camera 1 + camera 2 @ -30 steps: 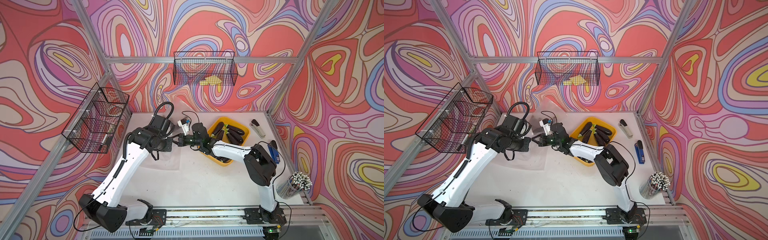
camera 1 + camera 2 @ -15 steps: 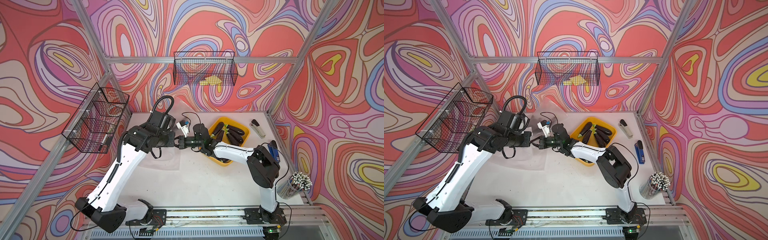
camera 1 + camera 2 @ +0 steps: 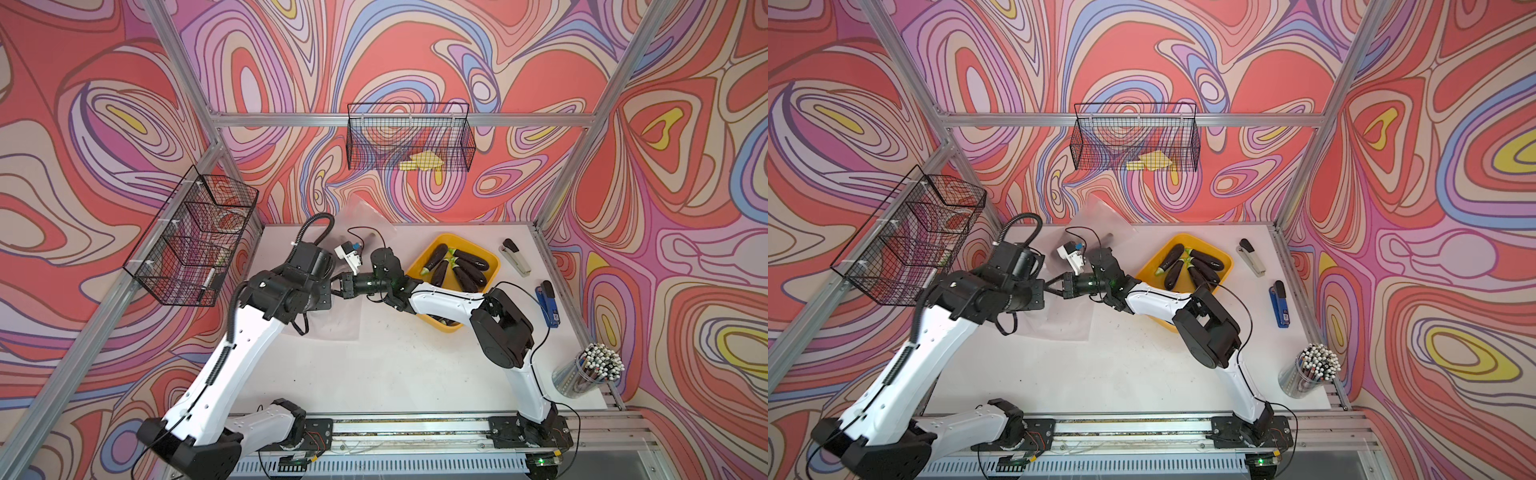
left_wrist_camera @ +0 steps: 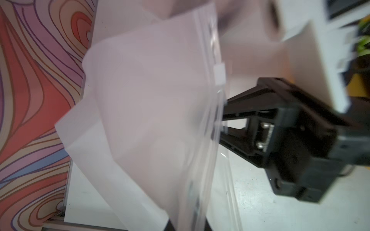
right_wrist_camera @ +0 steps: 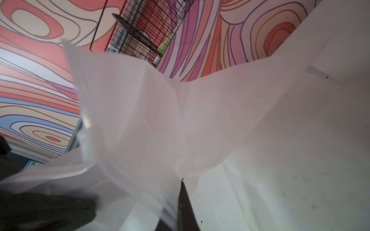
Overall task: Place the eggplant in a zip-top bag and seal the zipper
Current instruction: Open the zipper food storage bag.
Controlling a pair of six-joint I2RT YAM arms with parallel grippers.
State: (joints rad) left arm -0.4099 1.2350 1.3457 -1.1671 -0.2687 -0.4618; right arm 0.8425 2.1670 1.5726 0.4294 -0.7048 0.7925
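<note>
Translucent plastic zip-top bag [image 4: 150, 100] is held above the tabletop [image 3: 374, 374] at frame centre between left gripper [image 3: 333, 286] and right gripper [image 4: 222, 118]. Both pairs of jaws are clamped on the bag, the right at its zipper edge. Eggplants [image 3: 470, 261] lie in the yellow tray [image 3: 446, 325], right of centre.

Swirly red-and-purple walls [image 3: 415, 62] enclose a white desk [image 3: 395, 365], with a wire basket [image 3: 374, 141] at 12 o'clock and a second basket [image 3: 195, 237] at 9.

The right gripper [image 4: 222, 122] pinches the zippered bag [image 4: 150, 100].
</note>
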